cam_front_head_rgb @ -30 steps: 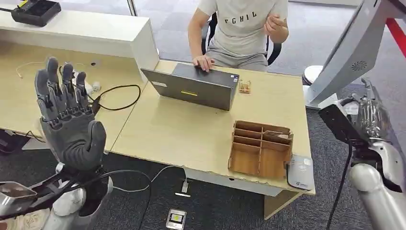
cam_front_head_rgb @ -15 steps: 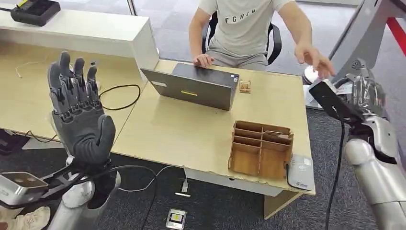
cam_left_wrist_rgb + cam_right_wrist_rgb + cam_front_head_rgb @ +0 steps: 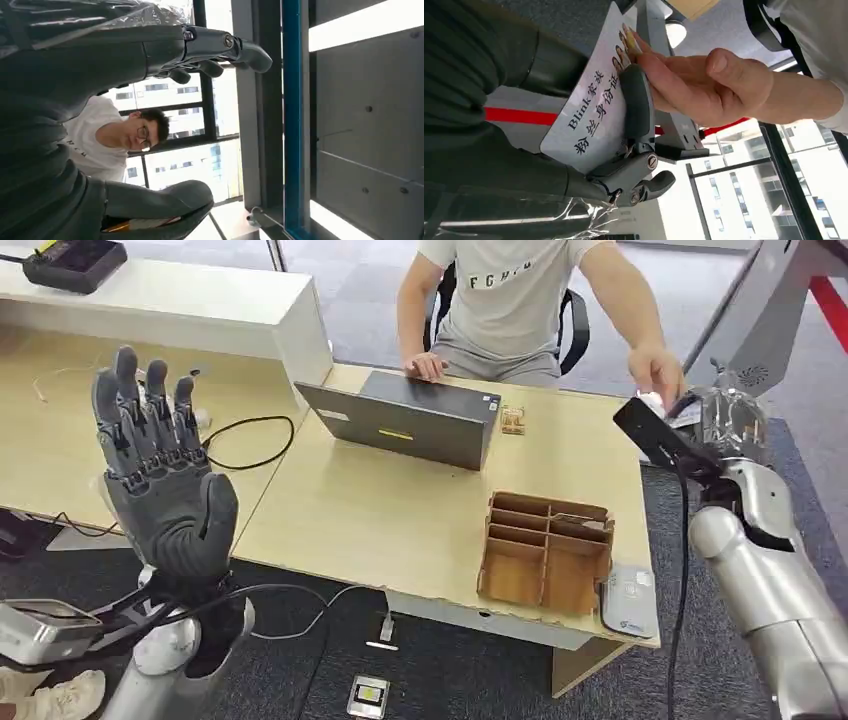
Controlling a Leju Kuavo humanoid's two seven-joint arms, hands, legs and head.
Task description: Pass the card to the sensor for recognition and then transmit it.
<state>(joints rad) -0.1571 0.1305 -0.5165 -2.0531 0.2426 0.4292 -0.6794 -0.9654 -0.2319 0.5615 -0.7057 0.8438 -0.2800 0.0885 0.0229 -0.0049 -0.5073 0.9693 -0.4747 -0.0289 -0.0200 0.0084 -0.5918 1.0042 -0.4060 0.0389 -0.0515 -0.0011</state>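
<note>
My right hand [image 3: 735, 422] is raised beyond the table's right edge and grips a white card [image 3: 589, 117] printed with "Blink" and dark characters. One finger [image 3: 636, 107] lies across the card's face. A person's hand [image 3: 694, 85] touches the card's far end; in the head view that hand [image 3: 657, 370] reaches out from the seated person. The flat grey card sensor [image 3: 628, 602] lies at the table's front right corner, well below my right hand. My left hand [image 3: 160, 475] stands upright left of the table with its fingers [image 3: 220, 50] spread, holding nothing.
A wooden divided organizer [image 3: 545, 552] sits next to the sensor. An open laptop [image 3: 405, 420] stands in front of the person [image 3: 505, 300]. A black cable [image 3: 245, 445] loops across the left desk. A small device [image 3: 368, 696] lies on the floor.
My right arm has risen and swung toward the person, carrying the card. The person's arm has stretched out until the hand touches the card. My left hand has barely shifted.
</note>
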